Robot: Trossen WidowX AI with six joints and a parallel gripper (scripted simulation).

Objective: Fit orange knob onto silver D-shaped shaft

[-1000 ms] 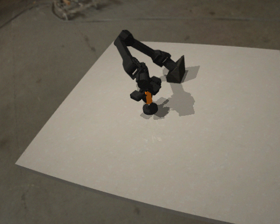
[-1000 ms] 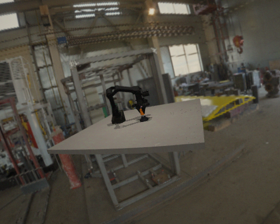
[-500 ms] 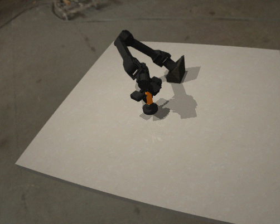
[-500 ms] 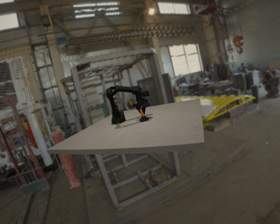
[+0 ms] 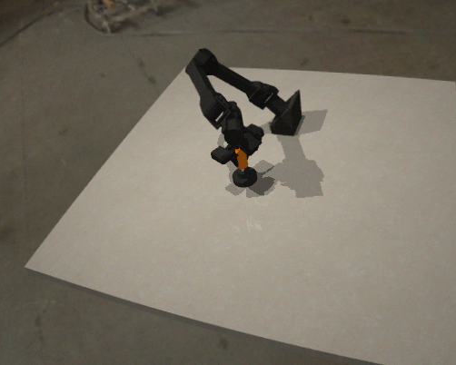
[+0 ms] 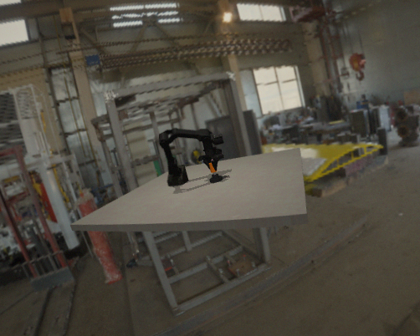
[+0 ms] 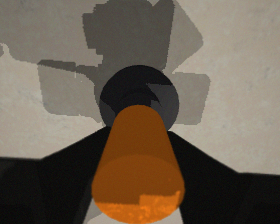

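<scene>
The orange knob (image 5: 242, 161) (image 6: 212, 168) (image 7: 138, 170) is a tapered cylinder, leaning slightly in the exterior view. My gripper (image 5: 240, 155) (image 6: 212, 164) (image 7: 138, 134) is shut on it, a black finger on each side in the wrist view. The black round pedestal (image 5: 244, 181) (image 6: 216, 179) (image 7: 136, 77) stands directly below the knob. A small pale bit of the shaft (image 5: 242, 170) shows between knob and pedestal, so the knob is above the pedestal, not flush with it. The knob's hole and the shaft's flat side are hidden. I cannot tell whether they line up.
The pale table top (image 5: 275, 254) (image 6: 186, 211) carries the arm's base (image 5: 288, 119) (image 6: 177, 176), behind the pedestal in the top view. Shadows of the arm lie around the pedestal. The table's edges are well away from it.
</scene>
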